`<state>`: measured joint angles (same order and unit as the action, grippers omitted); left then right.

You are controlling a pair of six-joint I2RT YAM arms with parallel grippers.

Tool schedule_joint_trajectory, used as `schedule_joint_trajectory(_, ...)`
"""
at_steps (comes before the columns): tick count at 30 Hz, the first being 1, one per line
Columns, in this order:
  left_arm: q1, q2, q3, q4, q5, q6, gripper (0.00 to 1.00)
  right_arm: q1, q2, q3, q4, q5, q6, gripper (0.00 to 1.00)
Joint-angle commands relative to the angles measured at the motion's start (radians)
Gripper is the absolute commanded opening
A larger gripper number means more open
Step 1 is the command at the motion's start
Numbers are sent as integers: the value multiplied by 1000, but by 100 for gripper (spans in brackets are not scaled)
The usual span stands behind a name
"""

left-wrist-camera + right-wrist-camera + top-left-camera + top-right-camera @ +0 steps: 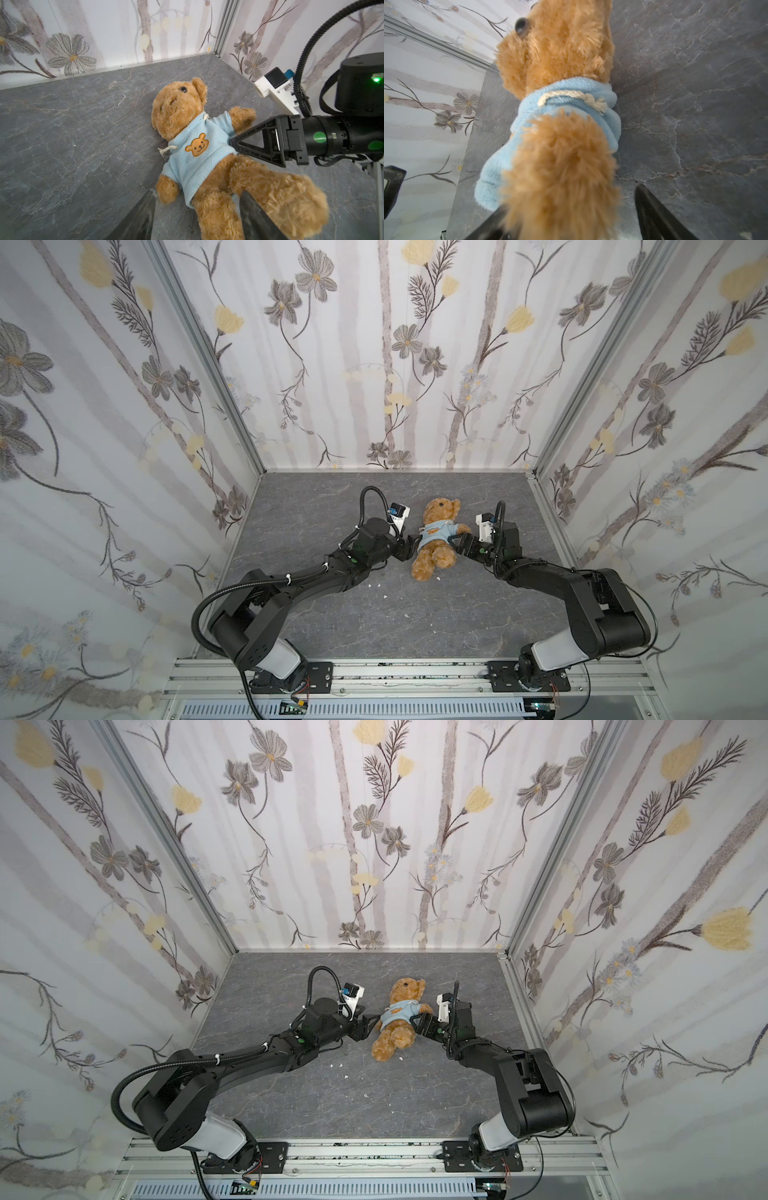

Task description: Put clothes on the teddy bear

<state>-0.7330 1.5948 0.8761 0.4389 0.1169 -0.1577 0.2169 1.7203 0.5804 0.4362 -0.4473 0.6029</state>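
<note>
**A:** Where is the teddy bear (434, 541)?

**B:** On its back on the tabletop (332, 614), past the middle. In both top views its head points to 12 o'clock and its feet to about 7. The light-blue top (436, 534) is on, with both paws out of the sleeves.

**A:** And the tools?

**B:** The left tool (410, 546) sits at the bear's 9 o'clock, just beside its flank. Its jaws are apart, with the hem and a leg between them, and I see no clamp. The right tool (460, 544) is at 3 o'clock and released. The bear's arm (560, 166) lies between its fingers (652, 214), with a gap on one side.

**A:** Which is nearer?

**B:** Neither; both are right at the body. I judge the dressing nearly done. Any last tug on the hem should run along the body, towards 6 or 7 o'clock.
</note>
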Motion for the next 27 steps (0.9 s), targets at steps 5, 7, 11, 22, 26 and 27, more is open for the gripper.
schedule_joint_trajectory(5, -6, 320, 268, -3, -33, 1, 43, 27, 77, 6, 114, -31, -3, 70)
schedule_joint_trajectory(7, -22, 364, 300, -27, -21, 38, 39, 30, 93, 11, 102, -37, -17, 68)
schedule_joint_trajectory(11, -42, 338, 203, -45, -34, 82, 37, 58, 141, 44, 95, -57, -31, 64)
schedule_joint_trajectory(22, -43, 83, -168, -76, -193, 92, 35, 225, 225, 165, 85, -67, -8, 68)
schedule_joint_trajectory(26, -43, 17, -181, -78, -189, 86, 40, 210, 150, 165, -19, -21, -76, 71)
schedule_joint_trajectory(27, -42, 0, -176, -78, -191, 87, 43, 205, 118, 160, -35, -15, -85, 71)
